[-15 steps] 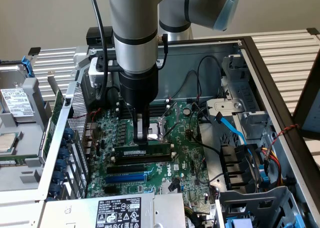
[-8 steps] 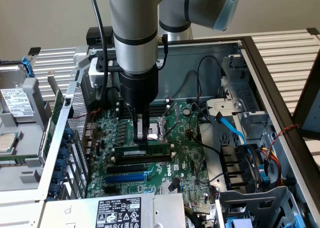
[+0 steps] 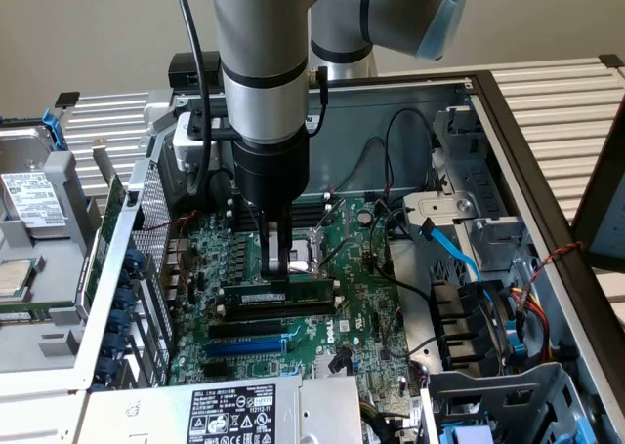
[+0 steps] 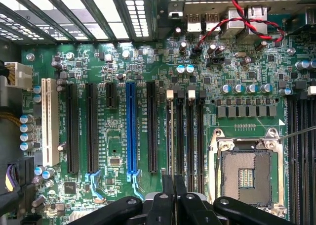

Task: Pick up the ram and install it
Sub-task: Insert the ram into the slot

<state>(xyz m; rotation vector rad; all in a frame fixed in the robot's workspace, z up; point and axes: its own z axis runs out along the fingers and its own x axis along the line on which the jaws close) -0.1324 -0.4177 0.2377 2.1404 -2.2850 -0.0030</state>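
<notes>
Arm: the grey arm (image 3: 259, 63) hung straight down from the upper edge of the exterior view into the open computer case (image 3: 508, 122), with its wrist upright above the green main board (image 3: 366, 298).
Claw: the claw (image 3: 277, 270) pointed down at the board. Its two thin fingers (image 3: 270, 244) were pressed almost together and pinched the upper edge of the ram (image 3: 283, 294).
Claw from the wrist: the claw (image 4: 174, 179) appeared as two dark fingers (image 4: 168, 185) side by side with only a narrow slit between them, over the group of long black slots (image 4: 190, 136).
Ram: it stood on its long edge, level, in line with the black slots, and a pale label showed on the side turned to the exterior camera. Whether it sat fully in a slot, I could not tell.
Neighbours: the blue slot (image 3: 244, 346) lay nearer to the exterior camera, apart from the ram, with one black slot (image 3: 269, 324) between them. The square processor socket (image 3: 314, 244) lay just behind the claw.
Around: a power box (image 3: 234, 413) with a white label sat at the lower edge, and a blue cable (image 3: 459, 254) ran at the exterior view's right.
</notes>
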